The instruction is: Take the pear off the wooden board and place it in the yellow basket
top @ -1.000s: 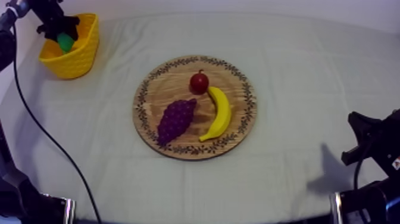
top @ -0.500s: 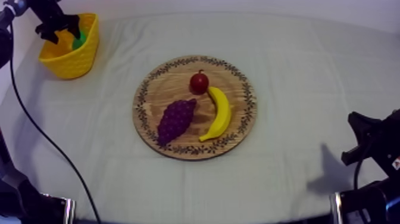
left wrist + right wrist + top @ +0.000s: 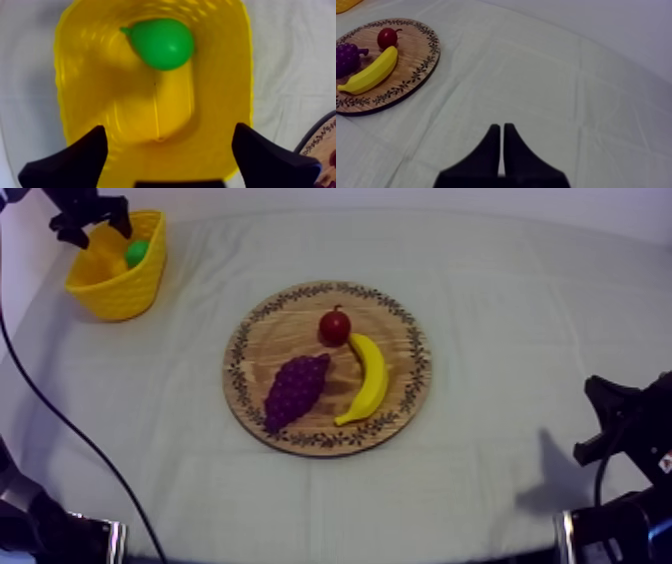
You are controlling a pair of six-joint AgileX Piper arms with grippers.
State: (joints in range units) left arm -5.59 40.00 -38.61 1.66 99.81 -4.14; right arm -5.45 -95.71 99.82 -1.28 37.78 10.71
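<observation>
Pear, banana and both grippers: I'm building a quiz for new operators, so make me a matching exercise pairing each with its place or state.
1. pear
2. banana
3. left gripper
4. right gripper

A. jaws shut on nothing, over the cloth
B. in the yellow basket
C. on the wooden board
D. jaws open, above the yellow basket

Pairs: 1-B, 2-C, 3-D, 4-A.

- Half sunk behind the yellow basket (image 3: 112, 288) wall, top view: pear (image 3: 137, 253).
- Cut by the picture's edge, left wrist view: wooden board (image 3: 320, 141), a mere sliver beside the basket.
- Cropped at the edge, right wrist view: grapes (image 3: 347, 56), board's far side.
</observation>
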